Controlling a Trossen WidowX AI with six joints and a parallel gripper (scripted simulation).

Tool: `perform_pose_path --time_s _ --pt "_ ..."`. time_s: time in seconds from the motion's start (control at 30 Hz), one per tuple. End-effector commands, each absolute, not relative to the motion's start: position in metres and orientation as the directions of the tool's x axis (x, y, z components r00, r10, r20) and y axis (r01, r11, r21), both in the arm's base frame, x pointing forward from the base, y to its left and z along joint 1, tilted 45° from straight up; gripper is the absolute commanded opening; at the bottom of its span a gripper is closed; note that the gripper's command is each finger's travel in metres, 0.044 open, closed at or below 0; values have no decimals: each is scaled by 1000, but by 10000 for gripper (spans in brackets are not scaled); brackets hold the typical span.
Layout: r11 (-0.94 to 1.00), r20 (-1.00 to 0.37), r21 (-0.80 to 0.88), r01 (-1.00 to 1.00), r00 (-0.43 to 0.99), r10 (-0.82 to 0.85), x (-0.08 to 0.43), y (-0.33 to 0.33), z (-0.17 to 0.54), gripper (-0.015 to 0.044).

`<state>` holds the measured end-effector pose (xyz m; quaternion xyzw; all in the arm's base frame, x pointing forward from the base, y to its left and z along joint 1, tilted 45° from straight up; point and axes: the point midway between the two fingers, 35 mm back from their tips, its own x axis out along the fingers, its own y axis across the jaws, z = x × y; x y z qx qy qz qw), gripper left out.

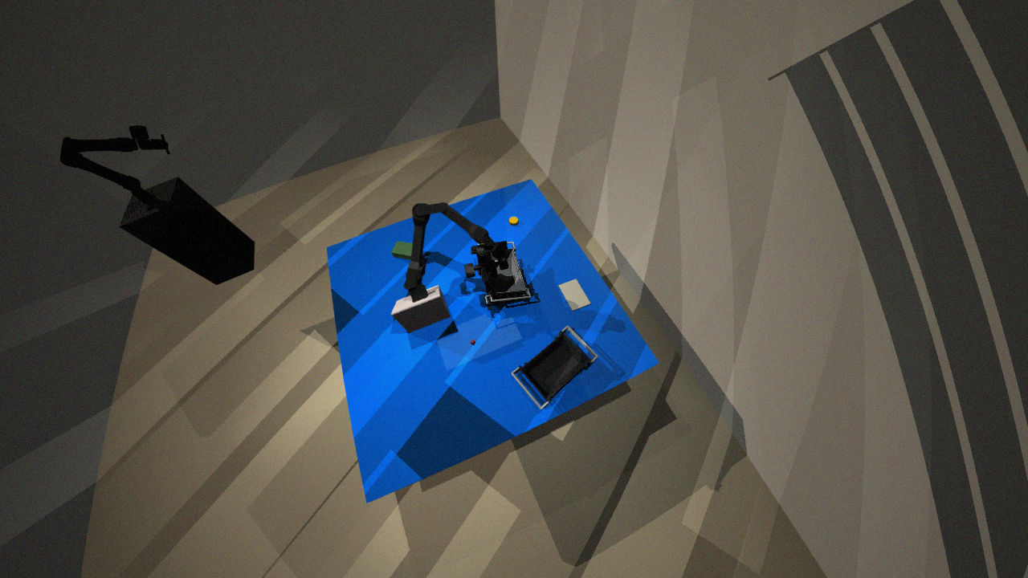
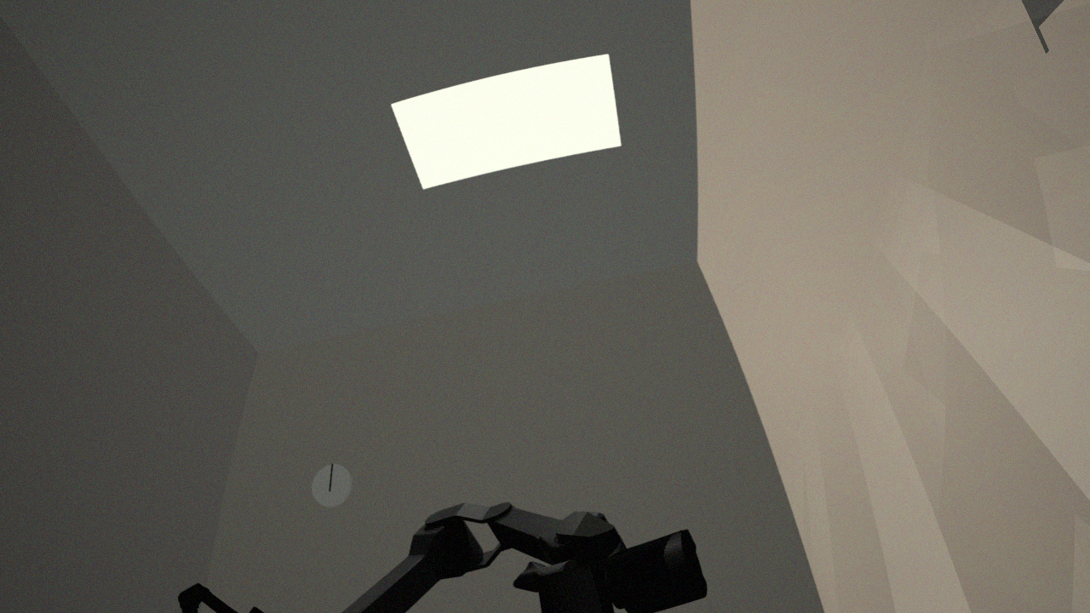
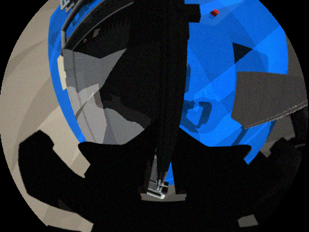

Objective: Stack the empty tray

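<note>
Mid-worktop (image 1: 388,402) (image 3: 212,48): near tray (image 1: 522,271) (image 3: 87,113), pinched by one wall in narrow fingers (image 1: 495,273).
Farther tray (image 1: 543,351): contents too dark to tell.
Bars (image 1: 530,390): apparently outboard; might let tray drop inside.
One-sided grip: could cause tilt.
</note>
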<state>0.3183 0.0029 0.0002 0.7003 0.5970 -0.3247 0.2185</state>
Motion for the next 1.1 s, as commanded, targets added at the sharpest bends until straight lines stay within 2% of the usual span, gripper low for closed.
perform_pose_path --time_s 0.0,1.07 --pt "-185 -713 -95 978 63 699 314 9 -4 0" --pt "-180 -710 -106 978 52 702 310 15 -7 0"
